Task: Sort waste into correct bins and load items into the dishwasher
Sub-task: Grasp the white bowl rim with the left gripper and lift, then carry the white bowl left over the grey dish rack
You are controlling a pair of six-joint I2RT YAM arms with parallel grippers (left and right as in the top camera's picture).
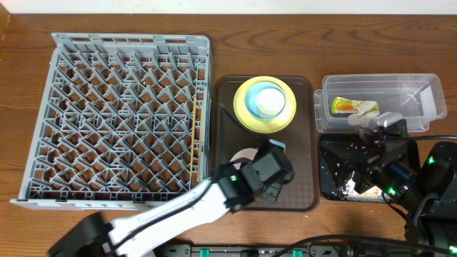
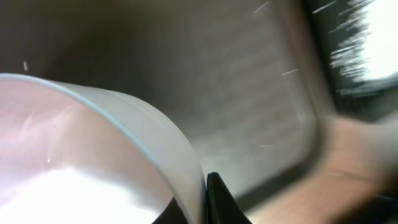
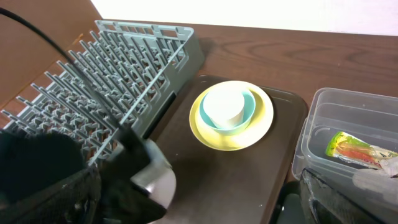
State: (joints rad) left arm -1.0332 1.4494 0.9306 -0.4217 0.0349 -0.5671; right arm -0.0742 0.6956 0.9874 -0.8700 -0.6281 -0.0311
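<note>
the white bowl (image 1: 245, 155) is gripped by its rim in the clenched left gripper (image 1: 265, 169), at the 6 o'clock end of the brown tray (image 1: 303, 143). the right gripper (image 1: 377, 127) is held spread wide over the black tray (image 1: 332, 155), with nothing grasped.

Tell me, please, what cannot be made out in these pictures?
The white bowl: overhead, mostly under the left arm; left wrist view blurred, only part of it shows.
The black tray: overhead, largely covered by the right arm.
The clear tub: right wrist view, cut off by the right edge.
The left pincer: left wrist view, blurred, cut off by the bottom edge.
</note>
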